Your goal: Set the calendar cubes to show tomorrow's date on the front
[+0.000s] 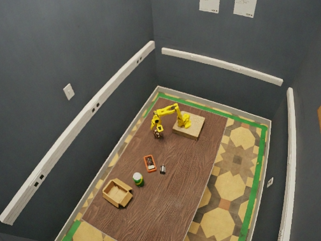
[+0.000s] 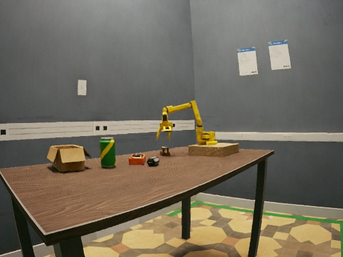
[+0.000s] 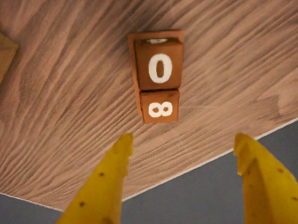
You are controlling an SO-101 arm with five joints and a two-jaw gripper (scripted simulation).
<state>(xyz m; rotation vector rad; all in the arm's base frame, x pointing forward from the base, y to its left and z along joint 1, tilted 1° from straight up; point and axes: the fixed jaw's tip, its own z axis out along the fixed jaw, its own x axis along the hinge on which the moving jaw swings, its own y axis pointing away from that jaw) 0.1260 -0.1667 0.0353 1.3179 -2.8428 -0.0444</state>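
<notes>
The calendar's brown tray [image 3: 132, 55] holds two brown cubes in a row. In the wrist view the upper cube [image 3: 160, 69] shows a white 0 on the face towards the camera, and a sliver of another digit at its top edge. The lower cube [image 3: 160, 106] shows an 8 lying on its side. The upper cube looks larger; whether both sit flat is unclear. The exterior view shows no readable digit on the calendar [image 2: 167, 153]. The month's name is not readable. My gripper [image 3: 185, 137] [image 1: 156, 129] [image 2: 162, 139] is open and empty above the calendar.
The arm stands on a speckled block [image 1: 195, 131] [image 2: 212, 149]. An orange tray [image 1: 145, 162] [image 2: 137, 161], a small black object [image 1: 163, 169] [image 2: 153, 161], a green can [image 1: 138, 180] [image 2: 107, 153] and an open cardboard box [image 1: 118, 192] [image 2: 69, 163] stand farther along the table.
</notes>
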